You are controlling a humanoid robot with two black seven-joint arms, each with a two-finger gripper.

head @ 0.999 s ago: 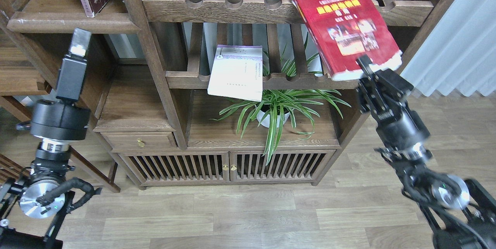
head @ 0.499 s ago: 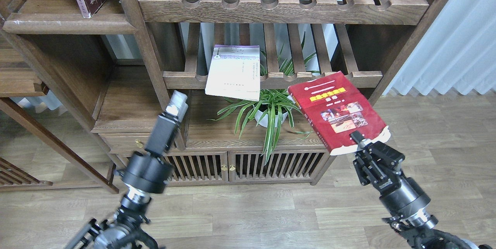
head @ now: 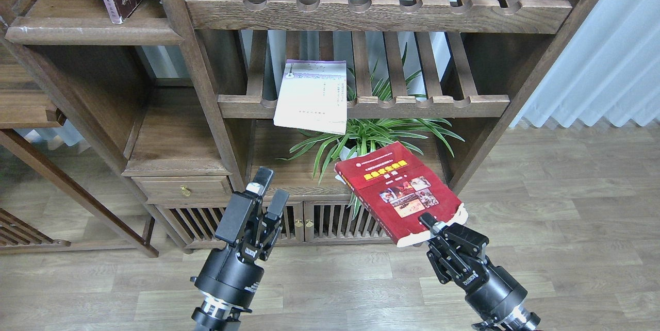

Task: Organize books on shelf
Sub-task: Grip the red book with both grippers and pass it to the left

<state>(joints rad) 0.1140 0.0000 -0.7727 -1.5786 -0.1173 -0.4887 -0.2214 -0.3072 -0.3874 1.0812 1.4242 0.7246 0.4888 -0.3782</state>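
The red paperback with small photos [head: 399, 192], pinched only at its near edge by the right gripper [head: 432, 227] before the potted green plant [head: 368, 137], could droop and slip free, while the left gripper [head: 268, 189] is held open and empty.

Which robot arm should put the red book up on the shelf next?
Probably the right. Its pincer already grips the red book by its near edge. The left pincer is open, holding nothing, though it sits nearer the shelf.

Looking like a home living rm: dark wooden bookcase [head: 361, 11] w/ slatted racks, spider plant [head: 371, 135], laminate wood floor [head: 567, 192], white curtain [head: 608, 52] hanging beyond the right gripper [head: 430, 225].
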